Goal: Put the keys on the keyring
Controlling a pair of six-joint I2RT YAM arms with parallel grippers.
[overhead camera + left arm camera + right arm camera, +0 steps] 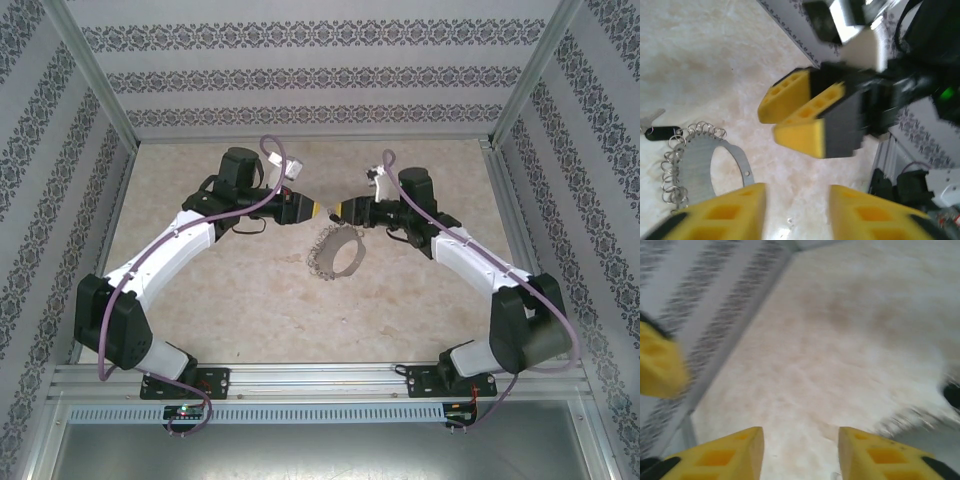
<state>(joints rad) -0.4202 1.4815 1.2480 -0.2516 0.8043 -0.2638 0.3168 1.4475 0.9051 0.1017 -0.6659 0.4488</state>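
The keyring (338,255), a thin silvery loop fringed with small metal rings, lies flat on the table just in front of both grippers. It also shows at the lower left of the left wrist view (735,160). The key (656,132), with a black head and a small silvery blade, lies on the table beside the ring's far edge. My left gripper (318,211) (797,192) is open above bare table with nothing between its fingers. My right gripper (338,212) (800,435) faces it tip to tip, also open and holding nothing. Its yellow fingers (800,132) hang close ahead of the left camera.
Patterned walls (320,75) and metal frame posts (95,80) enclose the beige table (250,300) on three sides. In the blurred right wrist view the ring's fringe (920,420) is at the right edge and the left gripper's yellow finger (657,365) at the left.
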